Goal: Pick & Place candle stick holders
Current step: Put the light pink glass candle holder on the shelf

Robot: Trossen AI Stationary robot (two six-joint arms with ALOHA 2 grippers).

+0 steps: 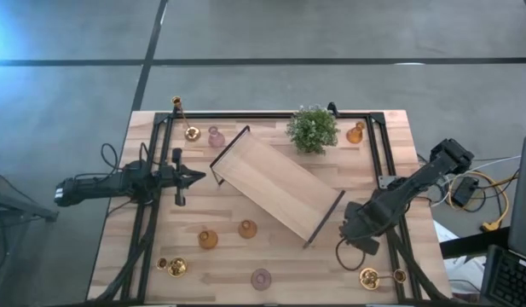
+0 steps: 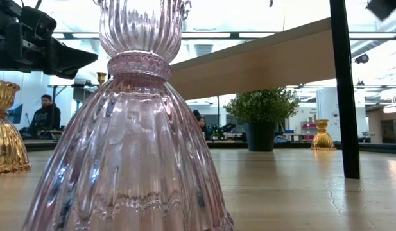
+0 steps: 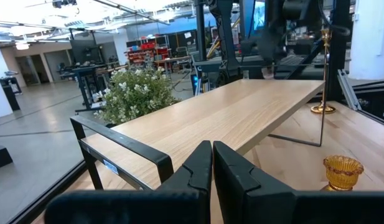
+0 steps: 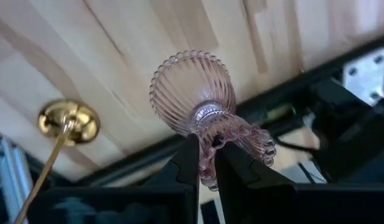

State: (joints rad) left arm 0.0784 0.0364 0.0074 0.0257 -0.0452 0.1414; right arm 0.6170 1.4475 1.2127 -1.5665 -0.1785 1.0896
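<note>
Now, view: high
Left gripper (image 1: pixel 197 177): at the table's (image 1: pixel 390 170) 9 o'clock side, tips toward the wooden tray (image 1: pixel 275 189), fingers pressed together on nothing.
Right gripper (image 1: pixel 351 230): at about 4 o'clock, just off the tray's near end.
Tray: centre, slanting from 10 o'clock to 4 o'clock.
Potted plant (image 1: pixel 312 130): 1 o'clock, with the far amber holder (image 1: pixel 355 133) just beside it.
11 o'clock group: tall gold holder (image 1: pixel 192 133) and back pink holder (image 1: pixel 216 136), near each other.
7 o'clock group: amber pair (image 1: pixel 208 240), and small gold holders (image 1: pixel 176 267) nearer the edge.
6 o'clock: front pink holder (image 1: pixel 261 278), upright.
5 o'clock: gold stemmed holder (image 1: pixel 369 276), near the right gripper.

View: low
Foreground: the front pink holder stands on the table and fills the left half; a ribbed golden holder (image 2: pixel 5 128) is at its 9 o'clock.
Background: plant and far amber holder at 3 o'clock; seated people (image 2: pixel 43 115) beyond the table.

View: left wrist
Fingers: shut tight, empty, facing along the tray; a nearby amber holder (image 3: pixel 343 171) stands off to one side.

View: right wrist
Grip: narrow, the fingers pinch the cup rim of the held pink holder (image 4: pixel 192 87), which is tilted and clear of the table.
Below: the gold stemmed holder stands apart from it.
</note>
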